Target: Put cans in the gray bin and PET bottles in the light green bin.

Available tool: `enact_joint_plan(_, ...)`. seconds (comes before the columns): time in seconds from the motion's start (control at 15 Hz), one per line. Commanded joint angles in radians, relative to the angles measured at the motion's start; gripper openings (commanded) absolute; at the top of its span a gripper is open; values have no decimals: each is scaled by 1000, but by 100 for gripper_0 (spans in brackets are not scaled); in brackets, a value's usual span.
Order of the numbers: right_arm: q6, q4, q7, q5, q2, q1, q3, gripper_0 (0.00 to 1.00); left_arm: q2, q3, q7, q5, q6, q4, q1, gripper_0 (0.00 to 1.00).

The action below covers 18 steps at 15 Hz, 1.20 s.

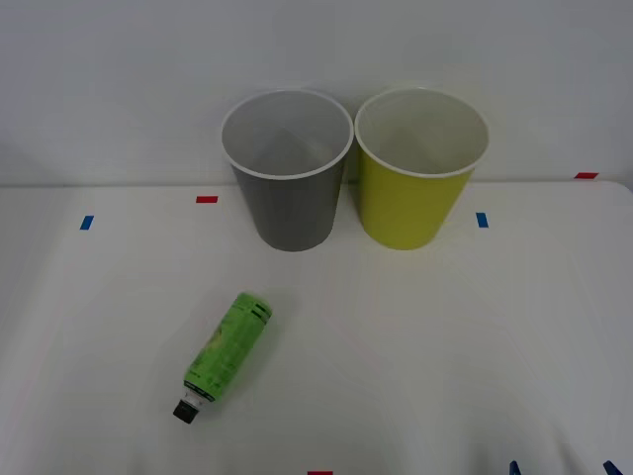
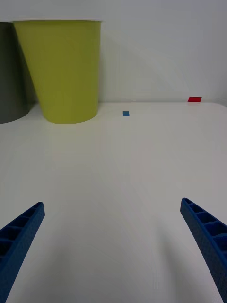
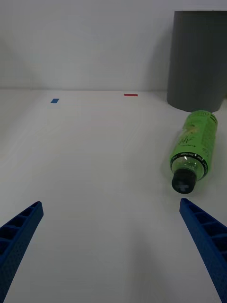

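Blue ribbed fingertips of the right gripper (image 1: 562,469) poke up at the near edge of the white table (image 1: 475,356), on the robot's right, and from its own wrist camera the right gripper (image 2: 112,251) has its two fingers spread wide apart over bare tabletop with nothing between them. Across the table at the far side stand the two bins, upright and side by side, just about touching: the gray bin (image 1: 288,173) on the left and the light green bin (image 1: 418,170) on the right, both with white rims and pale insides. From the right wrist the light green bin (image 2: 63,71) stands ahead with the gray bin (image 2: 12,71) beside it. The left gripper (image 3: 111,251) likewise has its fingers spread wide, holding nothing, low over the table. Lying on its side in front of the gray bin (image 3: 198,59), well apart from it, is the PET bottle (image 1: 225,354), its black cap pointing toward the robot; seen from the left wrist the PET bottle (image 3: 195,147) lies ahead of the gripper, off to one side of the open fingers. Small red and blue tape marks (image 1: 206,199) dot the table
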State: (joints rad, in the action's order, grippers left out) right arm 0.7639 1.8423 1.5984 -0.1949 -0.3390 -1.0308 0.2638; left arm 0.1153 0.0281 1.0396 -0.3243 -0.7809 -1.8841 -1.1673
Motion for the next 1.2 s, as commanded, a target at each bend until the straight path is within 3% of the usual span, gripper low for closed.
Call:
enact_joint_plan(0.07, 0, 0, 0, 0, 0, 0, 0, 100, 7, 16, 2, 1, 32, -29, 12, 100)
enact_joint_plan(0.33, 0, 0, 0, 0, 0, 0, 0, 100, 69, 35, -9, -29, 95, -72, 64, 100)
enact_joint_plan(0.6, 0, 0, 0, 0, 0, 0, 0, 100, 227, -8, -26, 7, 143, -87, 89, 100)
enact_joint_plan(0.93, 0, 0, 0, 0, 0, 0, 0, 100, 405, -8, -53, 25, 422, -286, 100, 100)
enact_joint_plan(1.2, 0, 0, 0, 0, 0, 0, 0, 100, 515, -19, -73, 30, 601, -346, 192, 100)
